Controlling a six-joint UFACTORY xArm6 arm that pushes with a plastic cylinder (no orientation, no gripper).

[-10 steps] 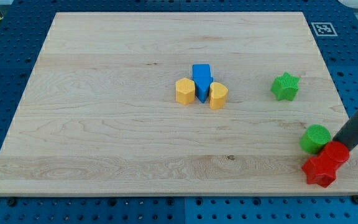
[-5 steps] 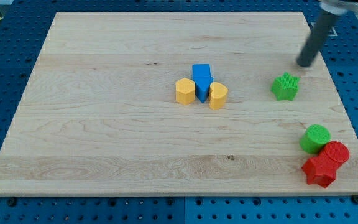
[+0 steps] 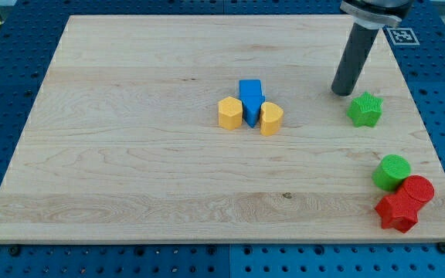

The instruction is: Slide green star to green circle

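The green star (image 3: pixel 364 109) lies near the right edge of the table (image 3: pixel 130 154), with our tip (image 3: pixel 339 93) just beside its upper-left side, probably so we can push it down toward the green circle (image 3: pixel 392 171) near the bottom-right corner. We have no fingers, only a rod. The circle touches a red circle (image 3: pixel 418 189) and a red star (image 3: pixel 397 212), so the space there is small.

Wooden board (image 3: pixel 130 154) on blue pegboard (image 3: pixel 439 93)
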